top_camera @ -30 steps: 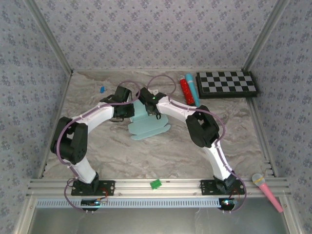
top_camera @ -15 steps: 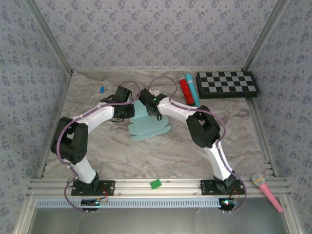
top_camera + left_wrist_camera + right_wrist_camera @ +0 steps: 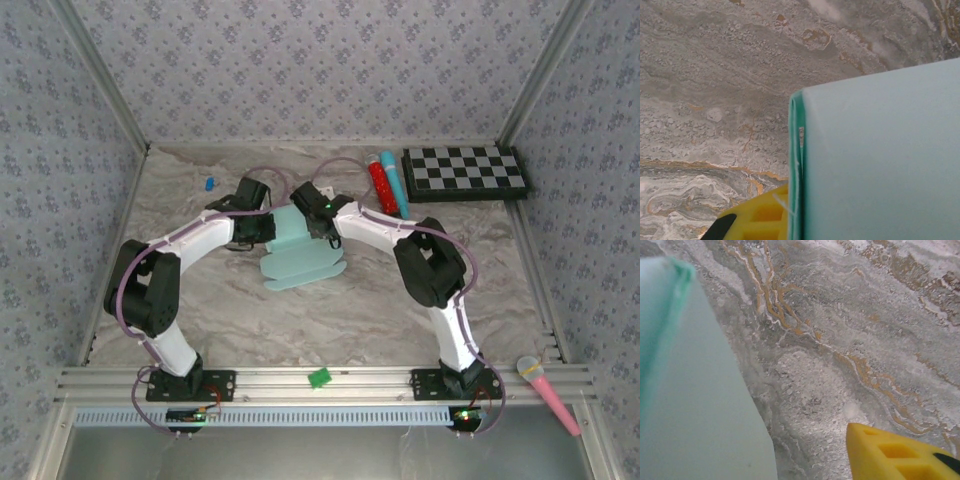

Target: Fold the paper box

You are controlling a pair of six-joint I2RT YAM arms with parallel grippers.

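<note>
left gripper clamped on the paper box, right gripper parted

left gripper is closed on the paper box, pinching it at its 10 o'clock edge. in the left wrist view one yellow finger sits tight against a folded seam of the pale aqua card, whose panel fills the 3 o'clock side. right gripper stands at the box's 1 o'clock edge with its jaws apart. in the right wrist view its yellow finger, at 5 o'clock, is clear of the card, with bare marbled table between them. the box lies near the middle of the table, between the two grippers, its scalloped flaps spread flat toward 6 o'clock. toward 2 o'clock from it lie a red tube, a blue tube and a checkerboard. a small blue piece lies off toward 10 o'clock, well apart.
</note>
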